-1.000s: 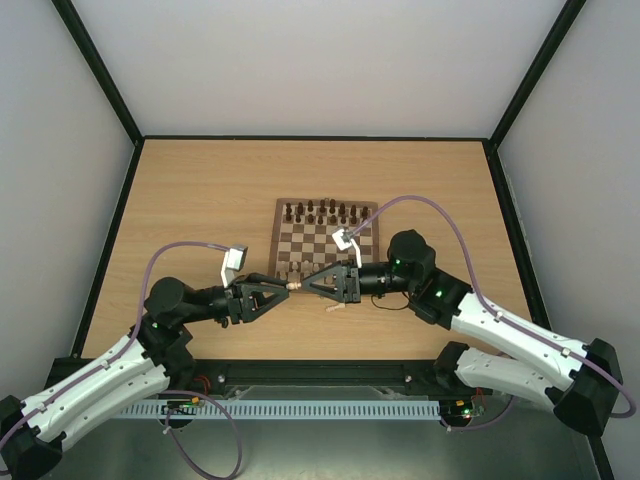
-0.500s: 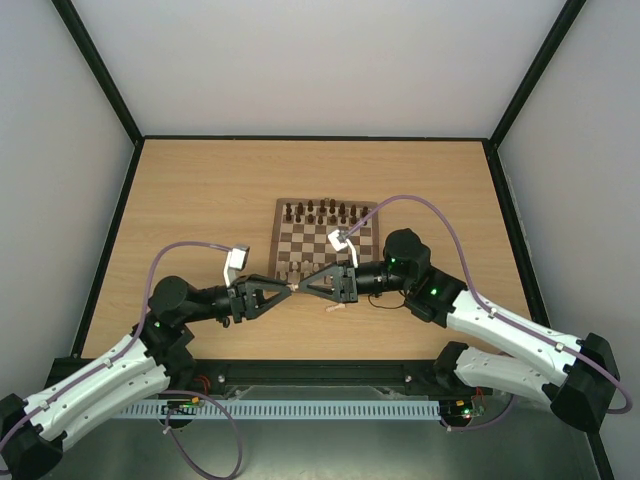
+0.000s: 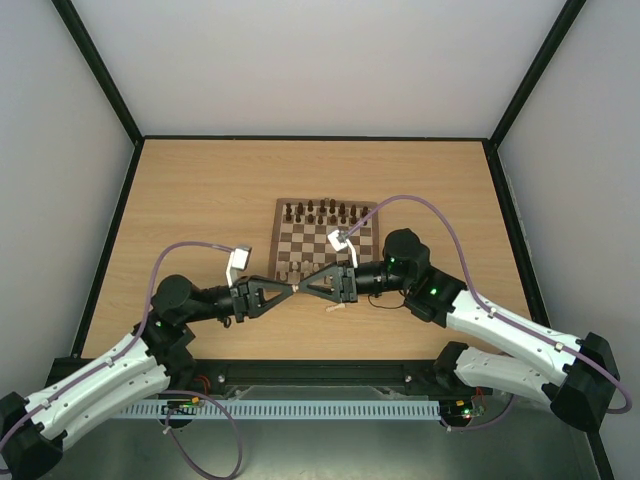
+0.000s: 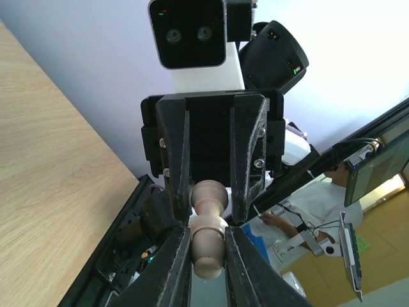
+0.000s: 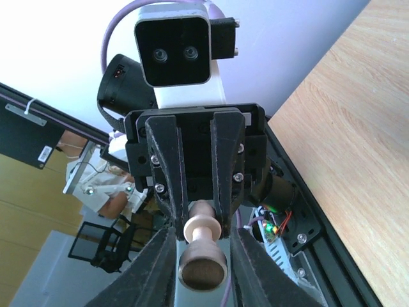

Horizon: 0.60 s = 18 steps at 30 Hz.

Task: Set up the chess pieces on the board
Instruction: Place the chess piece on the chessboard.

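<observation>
The board [image 3: 325,242] lies mid-table with dark pieces [image 3: 325,211] on its far rows. My two grippers meet tip to tip over its near left edge. My left gripper [image 3: 292,288] is shut on a pale chess piece [image 3: 299,287], held level in the air. In the left wrist view my left gripper [image 4: 208,246] pinches the piece's [image 4: 209,220] upper part. My right gripper [image 3: 306,287] is open. In the right wrist view my right gripper [image 5: 202,238] stands around the piece's round base [image 5: 203,268] with a thin gap on each side.
Another pale piece [image 3: 335,306] lies on the table just in front of the board, under my right gripper. A few small pale pieces [image 3: 290,271] stand near the board's near left corner. Black frame rails edge the table.
My left gripper has moved right with the piece, and my right gripper has edged left. The gap between their tips has closed, and my right fingers now flank the piece's base.
</observation>
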### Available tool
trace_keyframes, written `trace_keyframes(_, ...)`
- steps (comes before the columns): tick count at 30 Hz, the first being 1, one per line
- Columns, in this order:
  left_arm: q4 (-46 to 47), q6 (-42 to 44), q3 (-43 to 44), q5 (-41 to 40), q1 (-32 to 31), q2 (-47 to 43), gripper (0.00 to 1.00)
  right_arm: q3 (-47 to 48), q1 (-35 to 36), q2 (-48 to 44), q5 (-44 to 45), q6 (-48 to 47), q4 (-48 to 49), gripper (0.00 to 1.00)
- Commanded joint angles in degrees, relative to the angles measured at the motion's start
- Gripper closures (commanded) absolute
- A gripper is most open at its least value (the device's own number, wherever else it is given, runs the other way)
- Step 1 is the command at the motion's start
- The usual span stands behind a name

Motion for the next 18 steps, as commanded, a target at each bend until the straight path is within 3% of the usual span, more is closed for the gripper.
trace_keyframes(1, -2.4, 2.0, 1.7, -0.1, 0.1, 0.4, 0.84, -0.1, -0.1, 0.3, 1.7, -1.4, -1.9, 0.72)
trace_keyframes(4, -6.7, 3.7, 3.6, -1.3, 0.1, 0.9, 0.85, 0.6, -0.1, -0.3, 4.4, -2.8, -5.7, 0.64)
trace_keyframes(8, -12.2, 5.7, 6.4, -3.0, 0.1, 2.0, 0.85, 1.7, -0.1, -1.2, 7.6, -4.2, -10.3, 0.45)
trace_keyframes(11, -18.6, 7.6, 10.0, -4.4, 0.1, 4.4, 0.85, 3.7, -0.1, -2.8, 14.7, -6.3, -18.2, 0.30)
trace_keyframes(18, -33.5, 11.8, 19.6, -8.1, 0.1, 12.9, 0.85, 8.6, -0.1, -8.7, 32.8, -8.7, -35.9, 0.17)
